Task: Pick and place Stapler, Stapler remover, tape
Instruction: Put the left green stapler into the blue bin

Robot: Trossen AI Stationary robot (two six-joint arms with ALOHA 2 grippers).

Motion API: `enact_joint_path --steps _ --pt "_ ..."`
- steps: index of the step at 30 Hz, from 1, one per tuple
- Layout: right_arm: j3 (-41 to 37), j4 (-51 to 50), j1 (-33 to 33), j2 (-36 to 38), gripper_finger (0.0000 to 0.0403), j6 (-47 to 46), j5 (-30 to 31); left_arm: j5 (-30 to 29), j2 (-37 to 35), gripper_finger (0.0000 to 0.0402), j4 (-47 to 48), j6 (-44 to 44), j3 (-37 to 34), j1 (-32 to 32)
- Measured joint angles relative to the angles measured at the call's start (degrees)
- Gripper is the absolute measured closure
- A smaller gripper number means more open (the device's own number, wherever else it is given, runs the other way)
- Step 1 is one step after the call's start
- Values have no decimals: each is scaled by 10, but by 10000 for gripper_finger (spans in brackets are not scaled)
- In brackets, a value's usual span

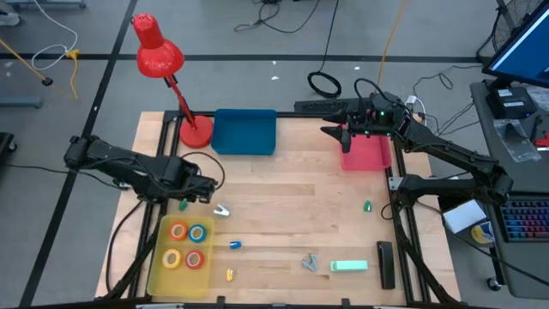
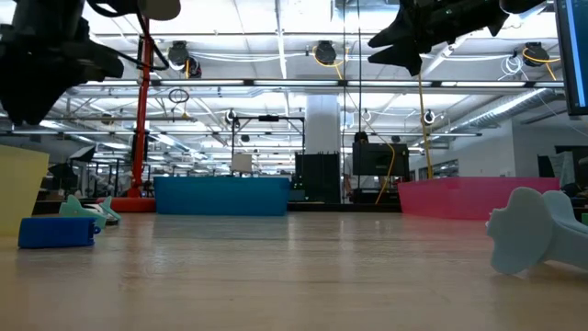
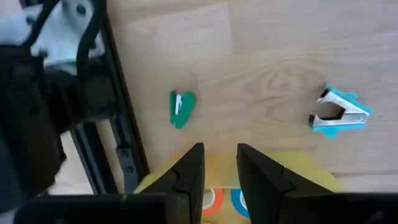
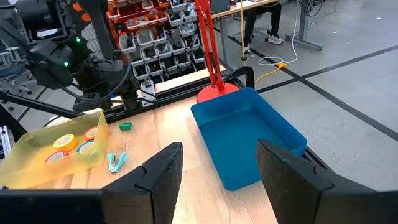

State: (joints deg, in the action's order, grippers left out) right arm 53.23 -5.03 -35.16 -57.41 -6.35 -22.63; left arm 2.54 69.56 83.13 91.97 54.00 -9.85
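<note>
Left gripper (image 1: 206, 190) narrowly parted, empty, hovering at the far edge of the yellow tray (image 1: 158, 266). All four tape rolls (image 1: 187, 245) lie flat in that tray, just nearer than its fingers. Right gripper (image 1: 333, 132) half open, empty, over the pink bin (image 1: 369, 158) near the blue bin (image 1: 244, 133). Stapler remover (image 1: 221, 209) just right of left gripper, jaws facing the tray. Stapler (image 1: 349, 266) well apart at near edge, long axis left-right.
</note>
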Motion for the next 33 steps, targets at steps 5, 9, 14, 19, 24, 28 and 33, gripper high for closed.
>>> enact_joint_path --steps 5,9,14,19,24,28,33 --pt "0 0 0 0 206 0 0 -6 0 307 -5 -31 -10 20" --pt "0 0 0 0 206 0 0 8 0 296 -29 -44 -44 30" --pt "0 0 0 0 206 0 0 24 0 246 -65 -49 -90 35" --pt "0 0 0 0 206 0 0 25 0 183 -72 -49 -110 35" --pt "0 0 0 0 206 0 0 26 0 149 -75 -47 -114 35" --pt "0 0 0 0 206 0 0 26 0 151 -74 -46 -114 35" --pt "0 0 0 0 206 0 0 64 0 164 -103 -34 -120 48"
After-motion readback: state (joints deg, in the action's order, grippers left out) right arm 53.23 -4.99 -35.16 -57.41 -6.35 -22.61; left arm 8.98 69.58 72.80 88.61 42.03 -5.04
